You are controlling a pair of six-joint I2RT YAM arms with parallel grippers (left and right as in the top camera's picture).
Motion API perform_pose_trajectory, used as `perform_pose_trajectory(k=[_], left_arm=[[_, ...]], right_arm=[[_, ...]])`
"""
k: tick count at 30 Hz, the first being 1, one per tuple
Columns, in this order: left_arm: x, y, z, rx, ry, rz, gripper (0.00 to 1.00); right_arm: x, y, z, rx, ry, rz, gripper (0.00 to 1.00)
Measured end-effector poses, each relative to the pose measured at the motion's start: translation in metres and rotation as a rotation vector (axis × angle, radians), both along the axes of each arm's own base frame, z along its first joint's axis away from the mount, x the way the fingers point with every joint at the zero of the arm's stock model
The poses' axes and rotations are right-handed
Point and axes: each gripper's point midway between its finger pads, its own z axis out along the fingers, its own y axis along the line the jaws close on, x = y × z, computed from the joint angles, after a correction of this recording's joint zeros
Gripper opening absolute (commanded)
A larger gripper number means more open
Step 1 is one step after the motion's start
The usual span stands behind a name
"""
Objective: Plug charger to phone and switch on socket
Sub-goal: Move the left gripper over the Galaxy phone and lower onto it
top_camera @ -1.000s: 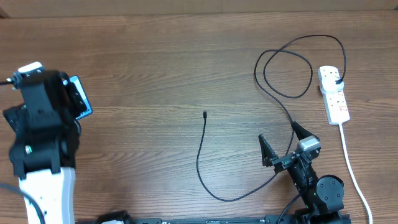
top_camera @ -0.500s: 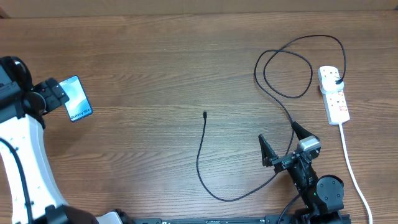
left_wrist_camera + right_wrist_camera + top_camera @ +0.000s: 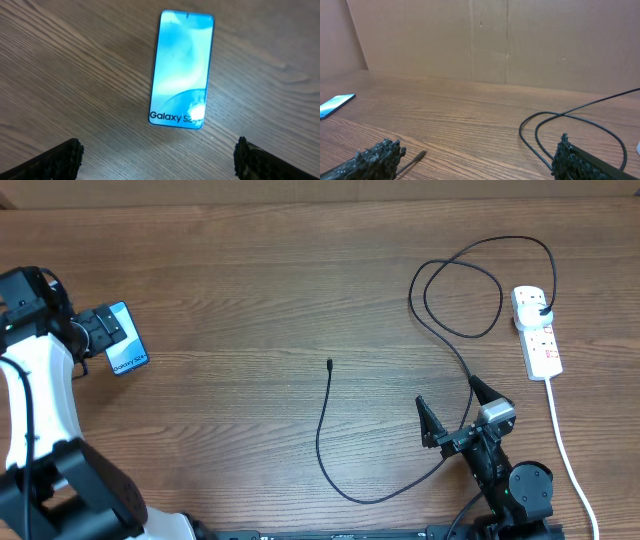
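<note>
My left end effector has come down and now hovers over the phone. It is spread fully and holds nothing. The phone lies flat at the bench's left edge. The right end effector is unmoved, wide open and empty. The charger tip lies mid-bench, well apart from the phone. The socket is untouched. 0 of 2 steps done; pickup looks next.

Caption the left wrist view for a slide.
Open left gripper hovers over the lit phone, which lies screen-up on the wooden table, untouched.
</note>
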Motion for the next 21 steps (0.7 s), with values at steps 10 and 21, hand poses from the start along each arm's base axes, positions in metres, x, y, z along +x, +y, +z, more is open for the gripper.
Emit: perform_pose_trajectory(k=[10,21], left_arm=[[0.015,0.007,-0.049,-0.034,0.057,-0.002,1.0],[0.037,-0.007,-0.093,-0.006,0.114,-0.095,1.0]], right_arm=[[0.0,0.0,0.0,0.0,0.0,0.0,1.0],[0.0,0.0,0.0,0.0,0.0,0.0,1.0]])
